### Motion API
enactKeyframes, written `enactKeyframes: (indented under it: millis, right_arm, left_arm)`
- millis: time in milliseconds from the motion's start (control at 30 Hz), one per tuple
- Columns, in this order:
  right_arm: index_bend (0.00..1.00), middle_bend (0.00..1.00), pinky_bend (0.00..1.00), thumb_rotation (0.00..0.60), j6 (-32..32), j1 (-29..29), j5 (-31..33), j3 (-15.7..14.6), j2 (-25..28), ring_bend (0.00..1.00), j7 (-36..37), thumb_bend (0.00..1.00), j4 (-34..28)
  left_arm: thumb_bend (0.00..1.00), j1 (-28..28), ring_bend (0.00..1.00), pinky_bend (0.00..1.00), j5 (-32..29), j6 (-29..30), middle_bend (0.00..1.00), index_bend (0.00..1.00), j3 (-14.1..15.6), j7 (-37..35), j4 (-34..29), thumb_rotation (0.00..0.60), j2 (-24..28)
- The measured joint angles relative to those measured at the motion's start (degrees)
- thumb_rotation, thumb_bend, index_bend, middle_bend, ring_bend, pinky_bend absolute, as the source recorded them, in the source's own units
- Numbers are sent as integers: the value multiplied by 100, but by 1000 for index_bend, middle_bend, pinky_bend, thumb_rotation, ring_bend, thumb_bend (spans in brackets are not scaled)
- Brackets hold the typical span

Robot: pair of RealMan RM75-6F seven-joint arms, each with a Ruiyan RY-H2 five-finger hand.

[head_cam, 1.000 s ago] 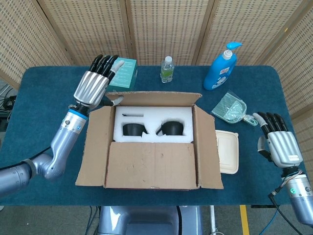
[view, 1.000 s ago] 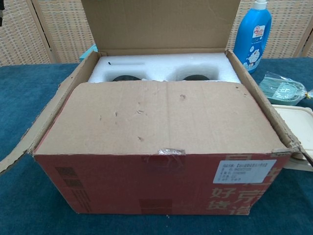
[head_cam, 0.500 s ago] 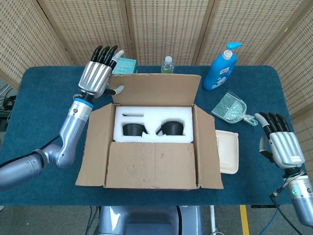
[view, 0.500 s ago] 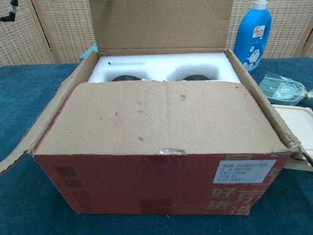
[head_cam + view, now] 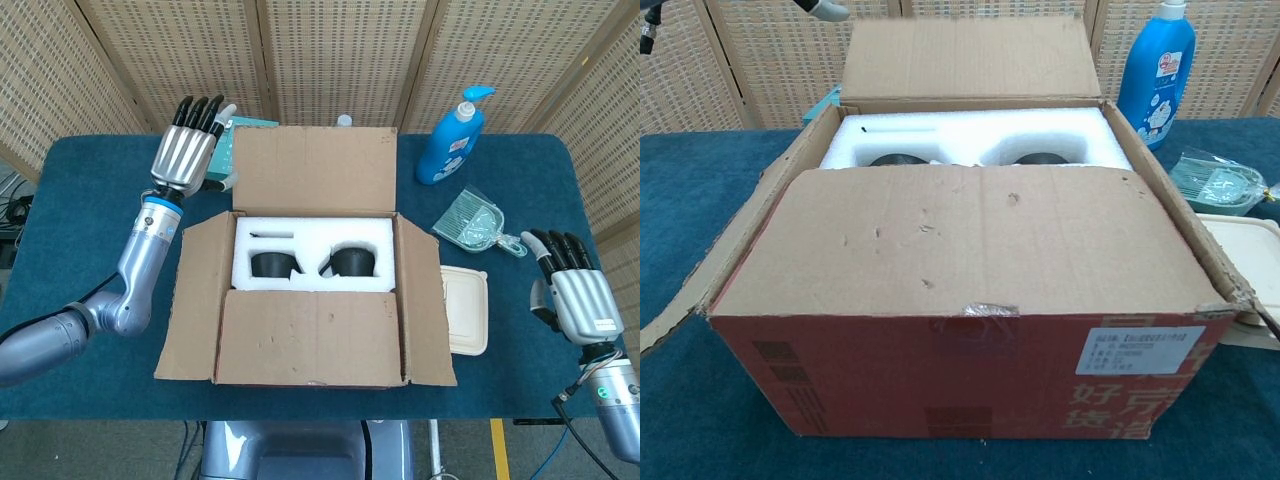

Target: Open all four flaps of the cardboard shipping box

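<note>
- Cardboard shipping box (image 5: pixel 312 300) sits at the middle of the blue-covered table (image 5: pixel 80 250), its long axis running left to right across the robot's front; its red printed front wall faces the chest view.
- Near flap (image 5: pixel 970 240) lies roughly level over the front half of the box, not yet folded outward. It looks like the last one needing work.
- Far flap (image 5: pixel 315 170) leans away from the robot, standing up and back behind the opening.
- Left side flap (image 5: pixel 195 295) and right side flap (image 5: pixel 425 305) are both splayed outward.
- White foam insert (image 5: pixel 312 255) shows in the open rear half, with two dark round items seated in it.
- Left hand (image 5: pixel 188 155) is raised just beside the far flap's left edge, fingers straight, close together and pointing away, holding nothing; whether the thumb touches the flap is hard to tell.
- Right hand (image 5: pixel 572 290) hovers well apart from the box, off its right side, fingers extended and empty.
- The key relation: the near flap's free edge lies toward the robot from the left hand, across the opening, and to the left of the right hand; the left hand is nearer to the box as a whole.
- Beige lidded container (image 5: pixel 465 310) touches or sits just beside the right side flap; a blue pump bottle (image 5: pixel 450 140) stands behind.
</note>
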Motion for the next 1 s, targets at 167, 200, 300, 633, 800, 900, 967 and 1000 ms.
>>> enactKeyframes:
  millis: [167,200,300,633,800,900,967,1000]
  right_arm:
    - [49,103,30,600,18,-11,9,10,24,0,-10,827,-25]
    - [49,103,30,600,24,-17,10,10,27,0,-13,827,-27]
    - [49,103,30,600,22,-23,13,6,28,0,-8,827,-27]
    - [49,103,30,600,-17,-7,4,-5,-3,0,-26,827,-26]
    - [49,109,29,600,-18,-9,11,-4,-2,0,-32,827,-35]
    - [49,109,30,600,-14,-14,5,-9,-1,0,-36,827,-45]
    - [49,110,30,600,-1,-21,-1,-10,2,0,-39,827,-55]
    - [49,110,30,600,8,-28,-8,-15,1,0,-41,827,-62]
  left_arm:
    - [260,30,0,0,-10,-40,0,0,38,-43,-197,377,128]
    - [261,42,0,0,-12,-62,0,0,44,-65,-265,376,165]
    - [271,100,0,0,-25,-171,0,0,66,-191,-585,376,342]
    - [528,451,0,0,192,-486,0,145,158,-1039,-1824,350,1100]
    - [552,636,0,0,420,-571,0,178,262,-1419,-2225,294,1355]
    - [550,711,0,0,499,-642,0,206,329,-1575,-2400,225,1434]
    - [545,750,0,0,552,-721,0,228,389,-1664,-2504,214,1492]
    - [541,762,0,0,565,-762,0,235,413,-1696,-2544,209,1512]
